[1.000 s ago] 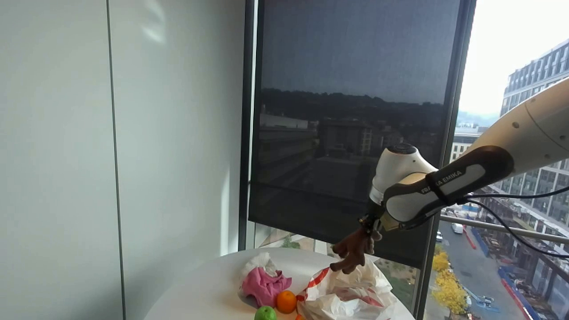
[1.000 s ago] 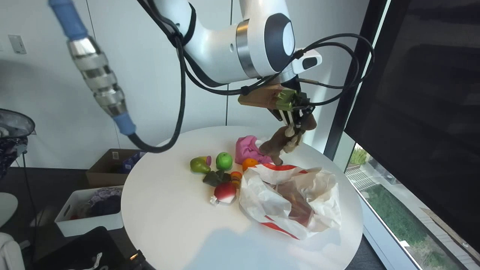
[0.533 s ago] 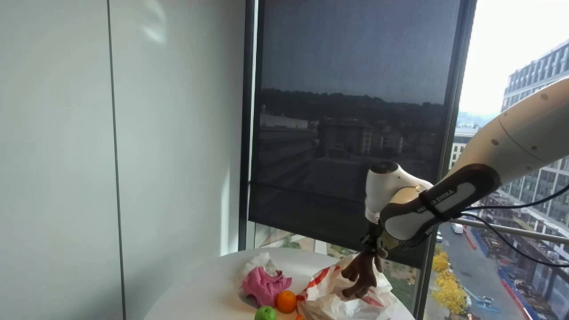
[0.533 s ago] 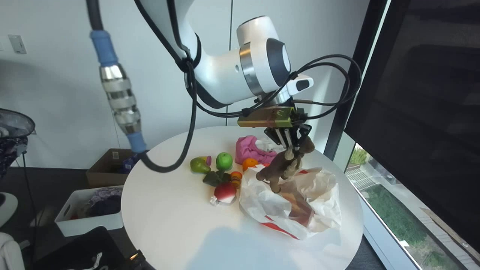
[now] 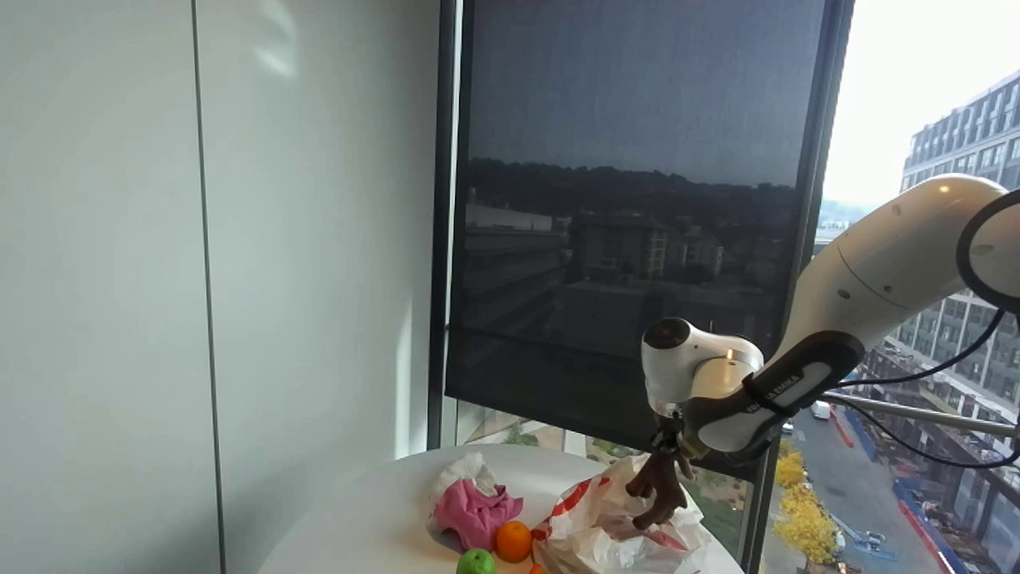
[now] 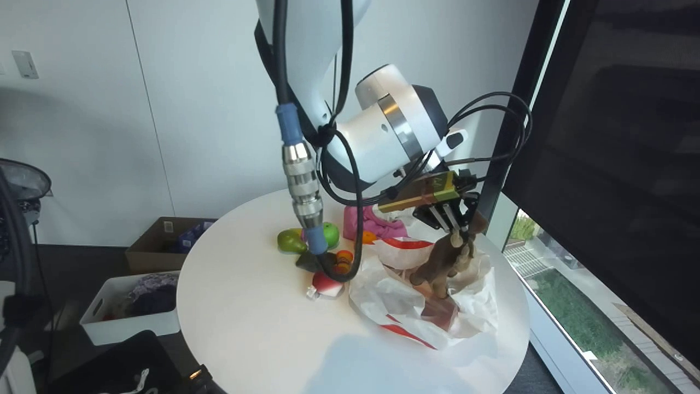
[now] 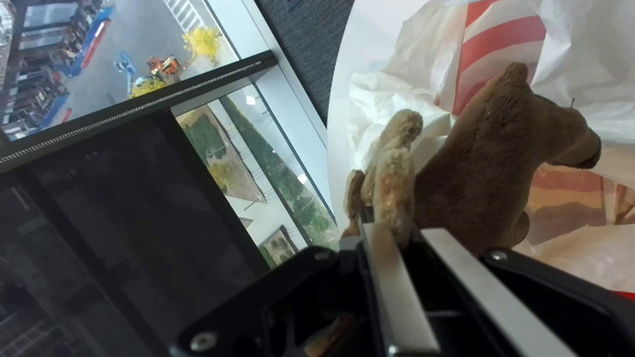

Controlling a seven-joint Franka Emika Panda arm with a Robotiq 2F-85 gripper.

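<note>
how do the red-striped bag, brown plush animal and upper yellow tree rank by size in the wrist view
Largest first:
1. Red-striped bag, running past the picture's edge
2. Brown plush animal, in front of it
3. Upper yellow tree, far outside, so this is apparent size only

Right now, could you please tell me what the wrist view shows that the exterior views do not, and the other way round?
Only the wrist view shows the white striped marking on the street outside.

Only the exterior views show the orange, the green apple, the pink cloth and the white arm; an exterior view also has a cardboard box.

All share the gripper, shut on a brown plush toy, plus the white bag, the table and the dark window blind.
</note>
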